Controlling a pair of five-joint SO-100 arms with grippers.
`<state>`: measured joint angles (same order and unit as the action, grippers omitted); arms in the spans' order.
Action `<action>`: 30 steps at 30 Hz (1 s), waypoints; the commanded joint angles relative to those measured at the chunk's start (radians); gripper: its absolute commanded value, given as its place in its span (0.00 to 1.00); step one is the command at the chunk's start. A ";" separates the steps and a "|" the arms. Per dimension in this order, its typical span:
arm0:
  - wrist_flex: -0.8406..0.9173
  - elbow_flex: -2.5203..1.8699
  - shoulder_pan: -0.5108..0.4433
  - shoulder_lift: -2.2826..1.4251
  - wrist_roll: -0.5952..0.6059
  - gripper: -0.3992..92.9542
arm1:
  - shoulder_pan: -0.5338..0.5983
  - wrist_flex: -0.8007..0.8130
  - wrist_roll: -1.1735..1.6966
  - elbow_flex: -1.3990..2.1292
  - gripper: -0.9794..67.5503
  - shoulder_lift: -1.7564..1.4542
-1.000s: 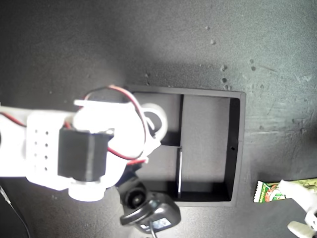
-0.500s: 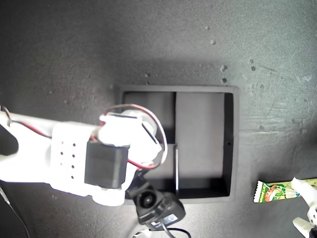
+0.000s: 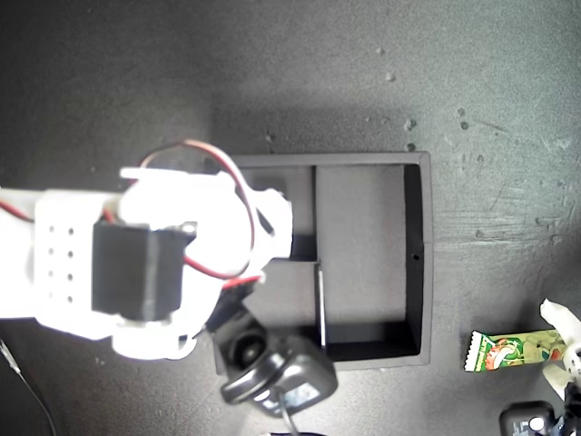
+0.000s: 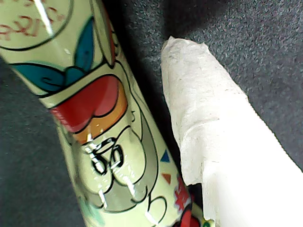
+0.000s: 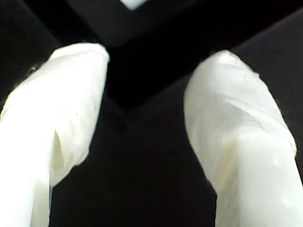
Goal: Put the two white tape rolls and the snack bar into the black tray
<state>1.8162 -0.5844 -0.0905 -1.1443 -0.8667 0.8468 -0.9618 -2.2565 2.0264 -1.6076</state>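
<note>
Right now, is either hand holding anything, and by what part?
My second hand is open, holding nothing. My first hand's finger lies beside the snack bar; a grip cannot be told.

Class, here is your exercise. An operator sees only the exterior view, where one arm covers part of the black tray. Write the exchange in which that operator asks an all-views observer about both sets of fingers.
Operator: The arm hides my second gripper. Is it holding anything?
Observer: No. In the second wrist view its fingers stand apart with nothing between them, above the black tray.
Operator: And my first gripper, by the snack bar?
Observer: The first wrist view shows one finger close beside the wrapper. The other finger is out of frame, so I cannot confirm a grip.
</note>
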 commanded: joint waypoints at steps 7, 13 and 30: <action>0.017 -0.324 -0.187 -0.489 -0.183 0.12 | -0.015 -0.362 -0.222 -0.152 0.01 -0.074; -0.058 -0.623 -0.411 -0.571 -0.417 0.14 | -0.058 -0.732 -0.407 -0.552 0.01 -0.095; -0.256 -0.801 -0.505 -0.268 -0.462 0.15 | -0.611 -0.015 0.847 -0.189 0.00 -0.281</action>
<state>1.5723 -1.3560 -0.6305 -1.3760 -1.3407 0.3528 -1.2441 -2.1997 1.7978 -1.8454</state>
